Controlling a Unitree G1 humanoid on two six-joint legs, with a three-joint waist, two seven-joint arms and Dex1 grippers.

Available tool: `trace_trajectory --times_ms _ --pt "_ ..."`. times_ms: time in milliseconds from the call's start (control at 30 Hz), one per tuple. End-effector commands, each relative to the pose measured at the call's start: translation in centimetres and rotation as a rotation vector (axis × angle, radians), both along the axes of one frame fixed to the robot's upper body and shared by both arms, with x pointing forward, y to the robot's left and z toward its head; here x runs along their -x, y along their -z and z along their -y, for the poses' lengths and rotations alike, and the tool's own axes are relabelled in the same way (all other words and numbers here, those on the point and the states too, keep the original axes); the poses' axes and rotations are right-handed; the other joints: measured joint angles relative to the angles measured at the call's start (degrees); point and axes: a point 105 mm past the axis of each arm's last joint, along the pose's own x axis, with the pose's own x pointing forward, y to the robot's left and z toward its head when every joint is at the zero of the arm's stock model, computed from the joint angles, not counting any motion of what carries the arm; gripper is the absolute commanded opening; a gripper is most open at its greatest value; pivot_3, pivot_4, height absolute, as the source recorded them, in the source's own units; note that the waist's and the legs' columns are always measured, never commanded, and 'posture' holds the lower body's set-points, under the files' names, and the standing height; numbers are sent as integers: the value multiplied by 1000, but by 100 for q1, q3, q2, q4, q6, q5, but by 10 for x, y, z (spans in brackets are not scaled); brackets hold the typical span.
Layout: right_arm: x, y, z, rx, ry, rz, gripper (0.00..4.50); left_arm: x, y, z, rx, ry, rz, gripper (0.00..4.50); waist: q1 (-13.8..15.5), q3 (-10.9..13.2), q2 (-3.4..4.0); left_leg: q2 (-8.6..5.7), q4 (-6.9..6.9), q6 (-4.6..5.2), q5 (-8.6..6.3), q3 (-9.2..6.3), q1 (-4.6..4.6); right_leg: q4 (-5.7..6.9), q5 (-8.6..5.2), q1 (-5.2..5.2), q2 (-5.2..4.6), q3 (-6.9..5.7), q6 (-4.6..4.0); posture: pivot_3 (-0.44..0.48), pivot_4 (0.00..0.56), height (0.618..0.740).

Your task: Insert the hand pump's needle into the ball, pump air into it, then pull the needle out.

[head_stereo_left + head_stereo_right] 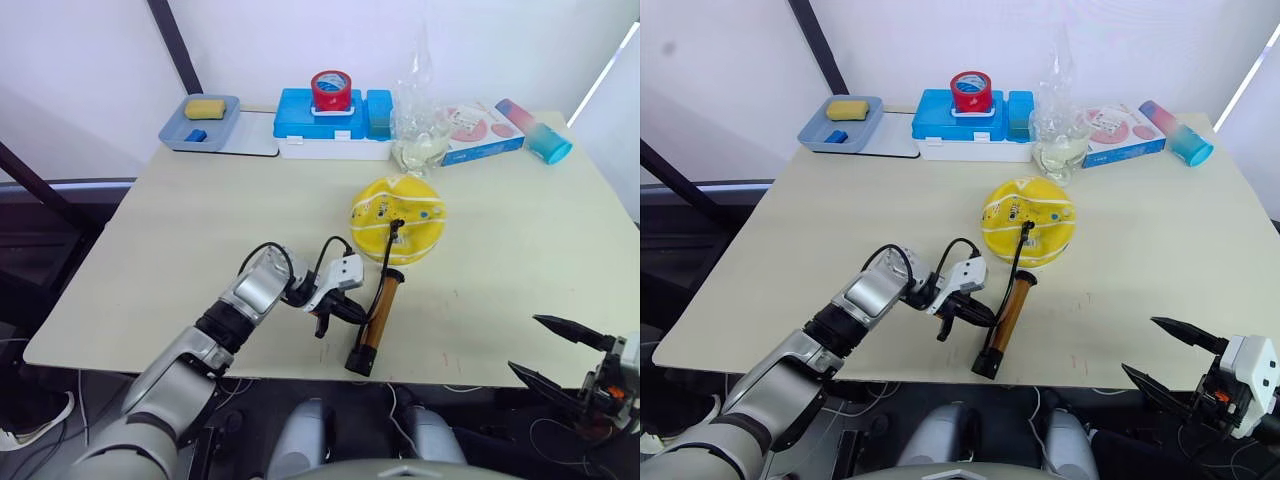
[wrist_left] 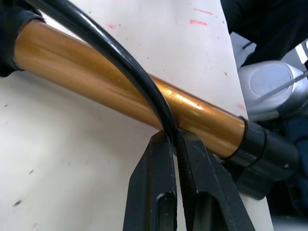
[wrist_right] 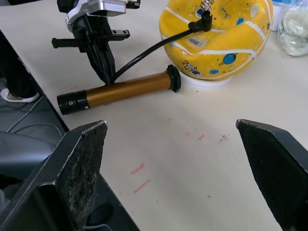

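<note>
Ball (image 1: 398, 220): needle fitting (image 3: 202, 21) looks plugged in
Left claw (image 2: 174, 139): clamped on hose (image 3: 144, 53) beside hand pump (image 1: 374, 322)
Right claw (image 3: 173, 163): spread wide, empty
Risk: tugging hose could yank needle out

The copper-brown hand pump (image 1: 378, 318) lies flat on the desk just in front of the dented yellow ball (image 1: 398, 218), its black hose (image 3: 144, 54) arching up to the needle (image 3: 204, 20) fitting at the ball's top.

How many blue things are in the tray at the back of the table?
1: a small blue block lies in the grey tray, near its front edge, beside a yellow sponge. Others could be hidden behind the rim.
</note>
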Motion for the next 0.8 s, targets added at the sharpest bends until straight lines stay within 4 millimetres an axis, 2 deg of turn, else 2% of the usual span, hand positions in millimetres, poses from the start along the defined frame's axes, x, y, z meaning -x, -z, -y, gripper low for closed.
trace_trajectory --times_ms 33,300,467,700,800 --pt "0 -6 -3 0 -31 21 4500 -4 -8 -8 -6 8 22 45 -2 0 0 0 0 0 0 0 0 0 0 0 0 0 0 0 150 737" --pt "-1 -6 -6 8 -58 18 4500 -10 -15 -11 34 64 47 45 4 0 0 0 3 0 0 1 0 1 0 0 2 0 0 0 150 737" --pt "0 -5 -8 12 -73 18 4500 -13 -12 -21 -12 84 49 45 0 0 0 0 3 0 0 1 0 2 0 0 4 1 0 0 150 737" --pt "-2 -7 -10 7 -81 25 4500 -13 -10 -24 -9 67 39 45 0 0 -1 1 4 0 0 2 0 2 0 0 4 2 1 0 150 737" --pt "-2 -7 -10 7 -85 24 4500 -17 -10 -23 7 22 51 981 0 1 -1 1 6 0 0 2 0 4 0 0 5 2 1 0 150 737"
